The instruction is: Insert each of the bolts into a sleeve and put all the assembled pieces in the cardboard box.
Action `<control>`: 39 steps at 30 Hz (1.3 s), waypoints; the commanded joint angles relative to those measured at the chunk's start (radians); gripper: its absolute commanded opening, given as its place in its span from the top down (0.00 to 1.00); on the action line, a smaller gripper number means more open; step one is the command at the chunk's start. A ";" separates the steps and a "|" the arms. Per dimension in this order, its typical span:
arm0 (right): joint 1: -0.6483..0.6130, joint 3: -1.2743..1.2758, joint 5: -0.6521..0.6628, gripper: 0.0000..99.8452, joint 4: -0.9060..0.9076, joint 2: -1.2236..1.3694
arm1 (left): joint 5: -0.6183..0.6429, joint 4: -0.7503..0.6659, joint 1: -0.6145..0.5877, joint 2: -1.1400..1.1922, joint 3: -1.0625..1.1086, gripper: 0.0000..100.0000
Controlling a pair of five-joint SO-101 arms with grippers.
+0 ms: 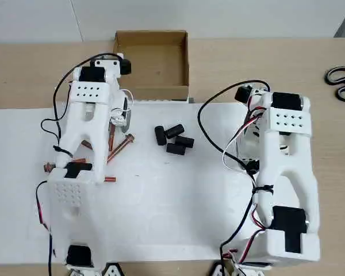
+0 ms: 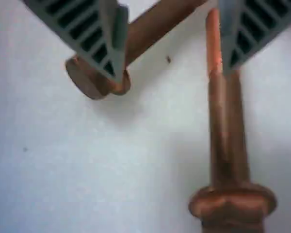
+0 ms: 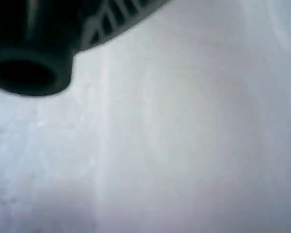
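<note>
Two copper bolts lie on the white sheet under my left gripper (image 2: pixel 169 53). Its grey fingers (image 2: pixel 104 34) stand open. One tip rests over the slanted bolt (image 2: pixel 94 80) near its head, the other touches the shaft of the second bolt (image 2: pixel 226 145). From above, this gripper (image 1: pixel 119 117) hangs over the bolts (image 1: pixel 116 144) at the left. Several black sleeves (image 1: pixel 173 140) lie in a cluster at the middle. My right gripper (image 3: pixel 72 43) is shut on a black sleeve (image 3: pixel 29 65), held just above the sheet. The cardboard box (image 1: pixel 152 63) stands open at the back.
More bolts (image 1: pixel 110 179) lie beside the left arm's forearm, one (image 1: pixel 48 167) at its far side. Scissors (image 1: pixel 342 80) rest on the wooden table at the far right. The white sheet (image 1: pixel 172 207) has free room in front of the sleeves.
</note>
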 commanded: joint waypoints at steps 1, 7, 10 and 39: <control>0.012 -0.003 -0.008 0.99 -0.007 -0.056 | -0.011 -0.038 -0.021 0.003 -0.044 0.87; 0.010 -0.003 -0.008 0.99 -0.007 -0.053 | -0.041 -0.058 -0.066 0.044 -0.062 0.87; 0.007 -0.003 -0.011 0.99 -0.008 -0.050 | -0.046 -0.054 -0.068 0.069 -0.087 0.87; 0.005 -0.003 -0.011 0.99 -0.008 -0.050 | -0.048 0.021 -0.020 0.318 -0.323 1.00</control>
